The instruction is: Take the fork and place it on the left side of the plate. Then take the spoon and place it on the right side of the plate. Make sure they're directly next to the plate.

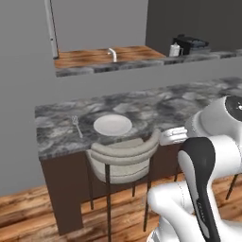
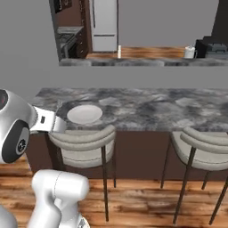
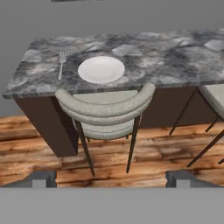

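A: Hand view, item one: pincer (image 3: 112, 178). Two dark tips at the bottom edge, standing well apart, released, nothing between them.

B: Item two?

A: Fork (image 3: 61, 64). Slim silver-grey metal, short tines, long thin handle. Lies flat on the desk (image 3: 175, 57), far ahead of the pincer and off to its left, tines pointing away. It sits left of the plate (image 3: 101, 69), near it but with a visible gap, not touching.

B: Plate?

A: Round, plain white, shallow rim, matte. Ahead of the pincer, slightly left of centre.

B: Spoon?

A: Not located on the stretch of desk I can read.

B: Desk surface?

A: Grey mottled stone, polished look, dark wood base beneath.

B: Obstructions?

A: Chair (image 3: 107, 109), pale ribbed upholstery, curved backrest, thin dark legs. Stands between pincer and plate, tucked to the desk edge.

B: Risks?

A: My judgement: the arm may clip the chair back on the reach in. The fork is thin and flat on hard stone, so the tips could skid it or pinch short. A nudge could also shove the plate.
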You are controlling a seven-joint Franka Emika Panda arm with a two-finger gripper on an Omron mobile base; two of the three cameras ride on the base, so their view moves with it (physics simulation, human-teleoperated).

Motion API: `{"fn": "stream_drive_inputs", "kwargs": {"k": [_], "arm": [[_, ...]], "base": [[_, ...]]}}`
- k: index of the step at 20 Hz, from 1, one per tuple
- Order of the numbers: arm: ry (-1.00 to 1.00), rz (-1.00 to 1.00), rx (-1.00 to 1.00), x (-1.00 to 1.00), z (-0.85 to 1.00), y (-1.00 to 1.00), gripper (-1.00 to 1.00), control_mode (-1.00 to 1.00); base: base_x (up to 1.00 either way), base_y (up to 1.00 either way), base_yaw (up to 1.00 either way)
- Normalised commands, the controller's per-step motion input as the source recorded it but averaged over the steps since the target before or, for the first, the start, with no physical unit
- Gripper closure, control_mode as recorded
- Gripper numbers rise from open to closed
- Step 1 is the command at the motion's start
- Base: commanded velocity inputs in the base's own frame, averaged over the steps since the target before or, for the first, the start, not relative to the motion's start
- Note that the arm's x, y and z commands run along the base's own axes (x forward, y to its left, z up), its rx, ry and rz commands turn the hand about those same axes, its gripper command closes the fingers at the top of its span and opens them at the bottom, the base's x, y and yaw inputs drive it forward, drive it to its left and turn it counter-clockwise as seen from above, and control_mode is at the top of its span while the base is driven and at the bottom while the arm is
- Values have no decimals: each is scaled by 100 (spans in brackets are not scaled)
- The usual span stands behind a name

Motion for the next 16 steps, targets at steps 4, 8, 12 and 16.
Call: {"fn": "stream_drive_inputs", "kwargs": {"k": [4, 8, 12, 16], "arm": [[0, 0, 0, 0, 0, 0, -100, 100], [0, 0, 0, 0, 0, 0, -100, 100], [0, 0, 0, 0, 0, 0, -100, 100], [0, 0, 0, 0, 0, 0, -100, 100]], "base": [[-24, -100, -11], [-3, -100, -9], [1, -100, -8], [4, -100, -5]]}}
